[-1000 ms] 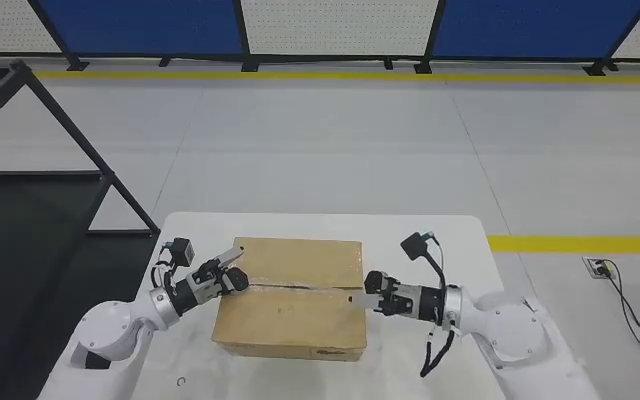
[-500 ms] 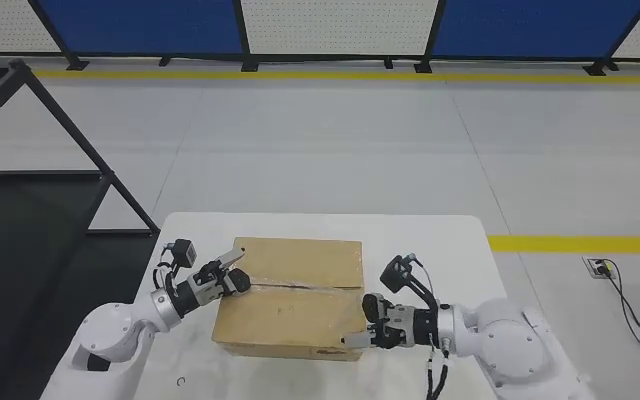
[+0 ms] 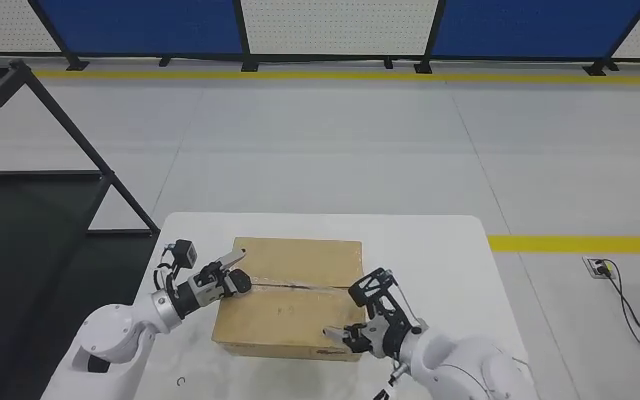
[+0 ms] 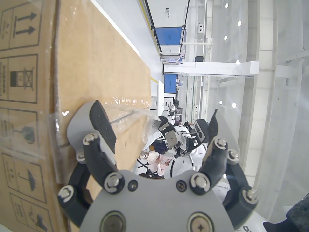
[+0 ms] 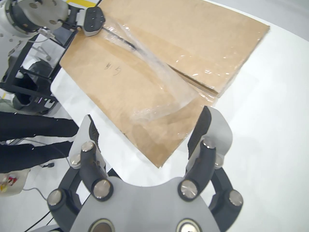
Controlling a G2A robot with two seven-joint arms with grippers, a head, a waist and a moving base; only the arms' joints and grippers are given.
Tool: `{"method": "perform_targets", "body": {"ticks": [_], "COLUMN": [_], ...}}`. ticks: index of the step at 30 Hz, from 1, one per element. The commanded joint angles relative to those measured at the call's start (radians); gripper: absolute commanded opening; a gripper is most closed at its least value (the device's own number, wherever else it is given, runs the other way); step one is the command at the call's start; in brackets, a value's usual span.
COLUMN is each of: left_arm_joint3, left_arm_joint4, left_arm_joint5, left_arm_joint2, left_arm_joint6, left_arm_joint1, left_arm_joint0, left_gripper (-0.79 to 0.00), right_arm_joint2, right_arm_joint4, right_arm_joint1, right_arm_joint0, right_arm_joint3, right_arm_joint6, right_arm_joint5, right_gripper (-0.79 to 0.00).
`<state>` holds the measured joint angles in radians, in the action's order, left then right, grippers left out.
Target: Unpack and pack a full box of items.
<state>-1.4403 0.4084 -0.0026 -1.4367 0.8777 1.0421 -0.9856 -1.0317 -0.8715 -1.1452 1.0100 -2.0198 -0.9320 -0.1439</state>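
The box (image 3: 290, 300) sits shut in the middle of the bench (image 3: 430, 250). Its clear tape (image 5: 154, 73) is lifted off the box's centre seam in a crumpled strip, and the loose end lies on the box top just ahead of your right gripper (image 5: 147, 115), whose jaws are spread wide and hold nothing. Your left gripper (image 4: 155, 111) is at the far end of the box's seam, jaws also wide and empty, so I'd pinch the loose end squarely, then peel low along the seam while the left pad steadies the box.
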Motion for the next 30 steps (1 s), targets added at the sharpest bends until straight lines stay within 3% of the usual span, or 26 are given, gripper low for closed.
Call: {"method": "perform_targets", "body": {"ticks": [1,5,10,20,30], "left_arm_joint3": [-0.001,-0.002,-0.001,-0.002,-0.003], "left_arm_joint4": [0.0,0.004,0.007,0.013,0.022], "left_arm_joint5": [-0.001,-0.004,-0.007,-0.012,-0.017], "left_arm_joint2": [-0.001,-0.001,-0.002,-0.008,-0.015], "left_arm_joint6": [0.0,-0.001,0.002,0.007,0.011], "left_arm_joint1": [-0.001,-0.001,-0.003,-0.006,-0.01], "left_arm_joint0": [-0.001,-0.003,-0.004,-0.008,-0.017], "left_gripper": [0.0,0.0,0.0,0.0,0.0], "right_arm_joint2": [0.021,0.053,0.071,0.014,-0.077], "right_arm_joint4": [-0.036,-0.09,-0.117,-0.052,0.173], "right_arm_joint1": [-0.005,-0.014,-0.025,-0.035,-0.037], "right_arm_joint0": [-0.008,-0.022,-0.033,-0.074,-0.193], "right_arm_joint3": [-0.001,-0.001,0.001,-0.001,0.075], "right_arm_joint6": [-0.008,-0.019,-0.02,-0.073,-0.324], "right_arm_joint5": [-0.042,-0.115,-0.158,-0.161,-0.118], "right_gripper": [-0.422,-0.499,-0.782,-0.785,-0.785]}}
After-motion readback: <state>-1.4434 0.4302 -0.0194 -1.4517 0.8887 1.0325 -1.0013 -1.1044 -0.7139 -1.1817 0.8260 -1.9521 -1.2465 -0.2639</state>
